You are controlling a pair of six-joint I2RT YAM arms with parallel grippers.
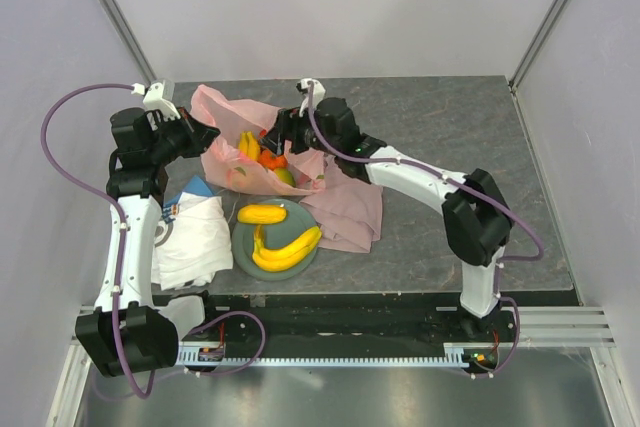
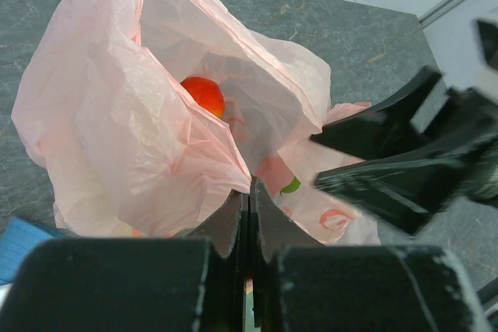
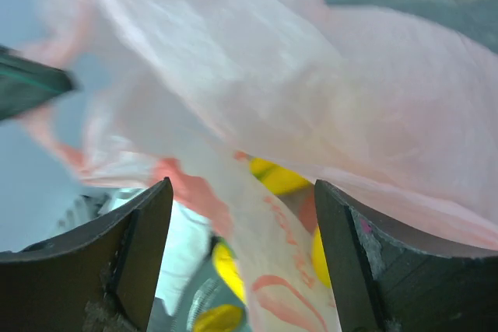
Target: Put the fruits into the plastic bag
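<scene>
Pink see-through plastic bag (image 1: 225,107) sits by the far left of the desk (image 1: 450,127), a round orange fruit (image 2: 204,95) inside. Your left tool (image 2: 249,192) pinches the bag's edge tight. Your right tool (image 3: 243,188) gapes wide over the bag, gripping nothing. Yellow bananas (image 1: 290,247) lie on the grey-green round plate (image 1: 240,247) near the front edge.

White arm links (image 1: 127,247) with black joints (image 1: 478,219) and purple cables (image 1: 44,135).
</scene>
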